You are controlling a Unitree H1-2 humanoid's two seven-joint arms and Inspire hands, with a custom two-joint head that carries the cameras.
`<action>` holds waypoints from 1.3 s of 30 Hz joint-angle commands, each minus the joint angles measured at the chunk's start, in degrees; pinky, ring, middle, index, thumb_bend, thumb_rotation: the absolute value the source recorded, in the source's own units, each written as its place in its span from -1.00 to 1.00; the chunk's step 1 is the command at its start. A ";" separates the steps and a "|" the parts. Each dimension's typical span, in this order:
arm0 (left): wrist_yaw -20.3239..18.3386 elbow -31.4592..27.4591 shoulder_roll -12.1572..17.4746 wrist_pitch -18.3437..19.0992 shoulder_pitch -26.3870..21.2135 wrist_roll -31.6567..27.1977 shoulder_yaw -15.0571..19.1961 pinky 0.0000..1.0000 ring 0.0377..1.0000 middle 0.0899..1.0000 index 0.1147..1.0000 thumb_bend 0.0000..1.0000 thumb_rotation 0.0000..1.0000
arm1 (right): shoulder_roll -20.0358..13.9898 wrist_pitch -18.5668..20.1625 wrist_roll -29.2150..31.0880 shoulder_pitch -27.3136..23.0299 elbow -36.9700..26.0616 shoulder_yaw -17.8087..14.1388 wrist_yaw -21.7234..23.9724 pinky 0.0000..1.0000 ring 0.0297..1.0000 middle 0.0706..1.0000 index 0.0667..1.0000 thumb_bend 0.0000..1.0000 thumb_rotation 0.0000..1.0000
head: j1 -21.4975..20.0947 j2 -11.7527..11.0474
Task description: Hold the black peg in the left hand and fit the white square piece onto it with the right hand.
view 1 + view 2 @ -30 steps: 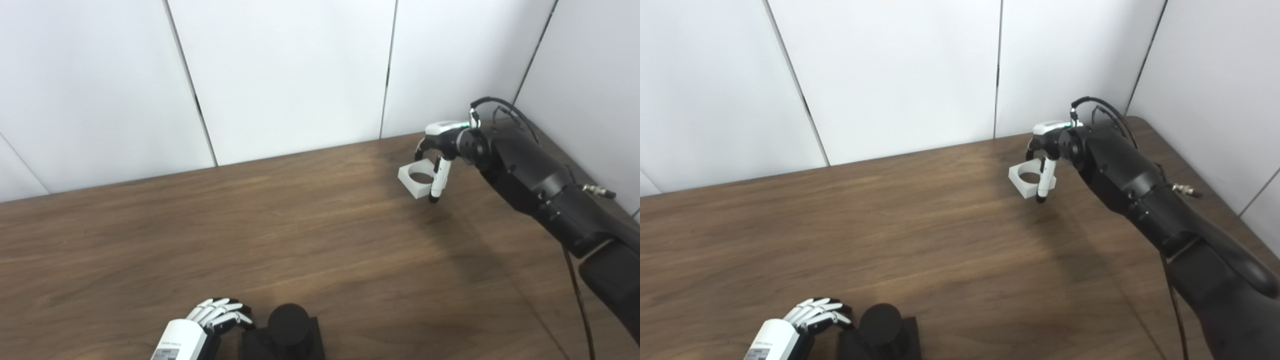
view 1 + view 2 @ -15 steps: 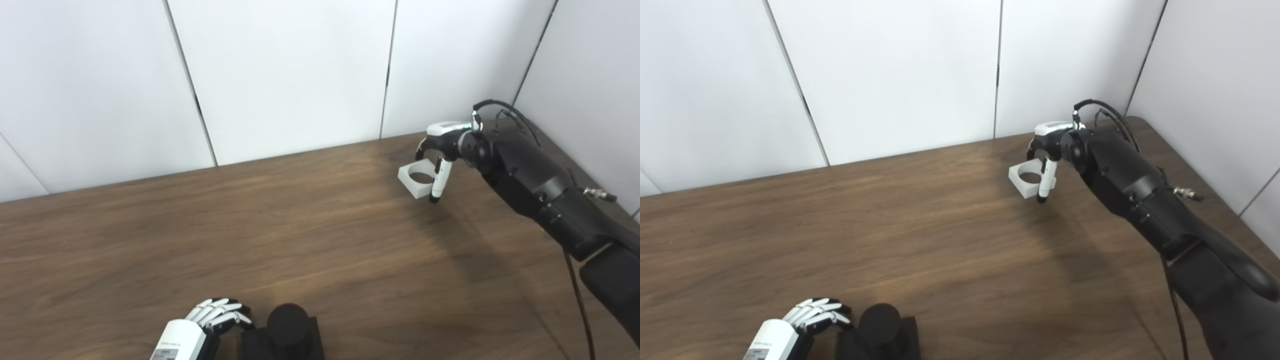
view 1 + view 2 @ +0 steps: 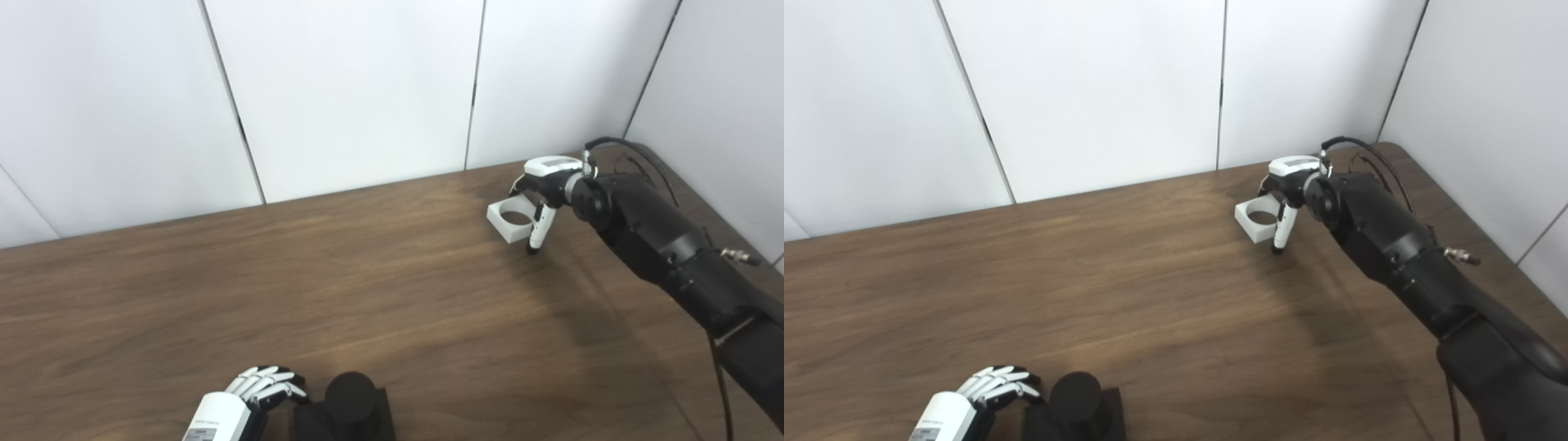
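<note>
- Brown wooden table (image 3: pixel 343 288) in front of white wall panels (image 3: pixel 349 86).
- At the near edge, left of centre: black peg (image 3: pixel 350 397), a round upright post on a square black base (image 3: pixel 373 422), partly cut by the bottom of both views.
- Left hand (image 3: pixel 260 392) just beside the peg on its left, fingers (image 3: pixel 269 381) loosely curled toward the base; seems to hold nothing, contact with the base not clear.
- At the far right of the table: white square piece (image 3: pixel 510 220), a block with a round hole through it, flat on the wood and near the wall.
- Right hand (image 3: pixel 542 190) above and at the right side of the piece, arm (image 3: pixel 667 251) black, coming from the lower right.
- One white finger (image 3: pixel 538 229) pointing down along the right near side of the piece, tip close to the table; other fingers bent over the far side.
- Cannot tell if the right hand really grips the piece or only touches it.
- Peg and piece well apart, at opposite corners of the table.
- Thin black cable (image 3: pixel 618 144) looping over the right wrist.
</note>
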 commanded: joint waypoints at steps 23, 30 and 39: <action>-2.42 0.14 1.80 2.58 1.36 1.49 1.30 0.66 0.57 0.44 -0.15 0.02 -0.90 | 0.13 -9.89 0.25 1.98 0.98 -1.45 -13.77 0.53 0.67 0.44 -0.11 0.04 -0.74 | 0.00 0.30; -2.64 -0.01 1.48 2.63 1.22 1.46 1.24 0.66 0.57 0.44 -0.15 0.02 -0.90 | -0.03 -9.15 0.46 2.23 0.23 -1.48 -12.32 0.56 0.71 0.48 -0.11 0.04 -0.74 | 0.55 0.36; -3.22 -0.46 0.46 3.29 1.03 2.29 0.85 0.64 0.57 0.43 -0.16 0.02 -0.90 | -2.82 -9.53 0.82 4.54 -16.51 -3.05 -4.80 0.66 0.71 0.46 -0.11 0.04 -0.74 | 2.68 0.72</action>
